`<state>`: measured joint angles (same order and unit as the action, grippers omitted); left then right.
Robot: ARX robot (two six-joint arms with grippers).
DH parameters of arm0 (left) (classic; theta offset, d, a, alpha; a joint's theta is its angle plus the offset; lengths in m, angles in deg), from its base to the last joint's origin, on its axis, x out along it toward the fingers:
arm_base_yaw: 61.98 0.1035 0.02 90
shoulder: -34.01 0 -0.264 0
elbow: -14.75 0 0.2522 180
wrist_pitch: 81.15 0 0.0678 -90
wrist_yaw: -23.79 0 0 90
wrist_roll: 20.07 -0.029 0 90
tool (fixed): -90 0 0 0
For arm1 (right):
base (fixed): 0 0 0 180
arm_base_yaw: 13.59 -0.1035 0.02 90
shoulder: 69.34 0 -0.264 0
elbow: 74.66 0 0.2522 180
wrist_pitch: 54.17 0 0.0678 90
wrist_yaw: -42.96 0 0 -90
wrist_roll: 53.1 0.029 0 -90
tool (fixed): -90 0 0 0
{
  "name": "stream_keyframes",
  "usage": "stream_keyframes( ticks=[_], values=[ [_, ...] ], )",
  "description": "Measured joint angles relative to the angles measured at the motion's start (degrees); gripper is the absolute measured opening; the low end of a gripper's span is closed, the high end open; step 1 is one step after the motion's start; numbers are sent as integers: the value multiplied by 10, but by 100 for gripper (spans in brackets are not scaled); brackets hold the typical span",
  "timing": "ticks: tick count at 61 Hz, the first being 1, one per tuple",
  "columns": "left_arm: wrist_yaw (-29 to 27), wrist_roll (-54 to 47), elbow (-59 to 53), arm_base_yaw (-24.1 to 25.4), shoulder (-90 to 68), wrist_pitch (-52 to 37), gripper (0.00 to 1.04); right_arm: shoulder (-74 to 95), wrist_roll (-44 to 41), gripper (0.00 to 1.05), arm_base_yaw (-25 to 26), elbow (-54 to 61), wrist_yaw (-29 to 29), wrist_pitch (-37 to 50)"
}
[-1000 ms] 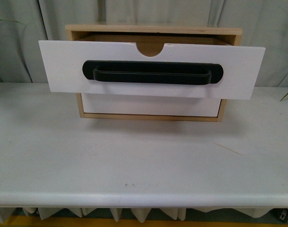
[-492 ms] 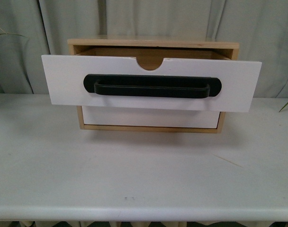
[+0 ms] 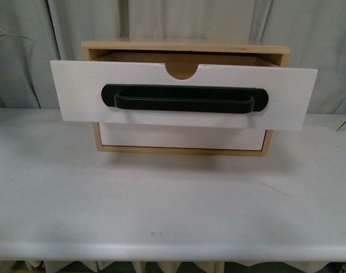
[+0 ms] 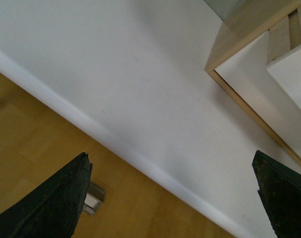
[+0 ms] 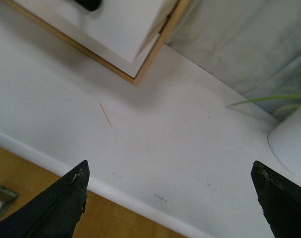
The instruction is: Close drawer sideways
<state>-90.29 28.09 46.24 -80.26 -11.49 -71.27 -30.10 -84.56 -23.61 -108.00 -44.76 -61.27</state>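
The white-fronted drawer (image 3: 184,98) with black oval bar handle is standing pulled out of the light wood cabinet (image 3: 184,46), upper centre of frame; closing is not yet beginning. The left end effector (image 4: 171,157) and right end effector (image 5: 170,166) are hovering released, empty, over the white tabletop (image 3: 161,199).

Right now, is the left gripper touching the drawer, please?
Apart. The left wrist view shows the left gripper open over the table edge, with bare surface separating it from the drawer.

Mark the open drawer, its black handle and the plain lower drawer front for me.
drawer (image 3: 76,91): front view, white panel left of the handle.
black handle (image 3: 184,103): front view, middle of the bar.
lower drawer front (image 3: 181,137): front view, visible strip under the open drawer.
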Motion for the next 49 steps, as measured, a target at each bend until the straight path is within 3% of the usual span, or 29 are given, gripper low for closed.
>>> stream_keyframes(
  ticks=[11, 20, 49],
  values=[
    [13, 103, 63, -51, -116, -58, 99, 91, -126, 96, -49, -14, 22, 84],
    [24, 138, 99, -63, -174, -91, 99, 140, -187, 96, -88, -24, 29, 114],
    [83, 170, 223, -43, -335, -138, 99, 325, -249, 96, -116, -89, 26, 218]
  ],
)
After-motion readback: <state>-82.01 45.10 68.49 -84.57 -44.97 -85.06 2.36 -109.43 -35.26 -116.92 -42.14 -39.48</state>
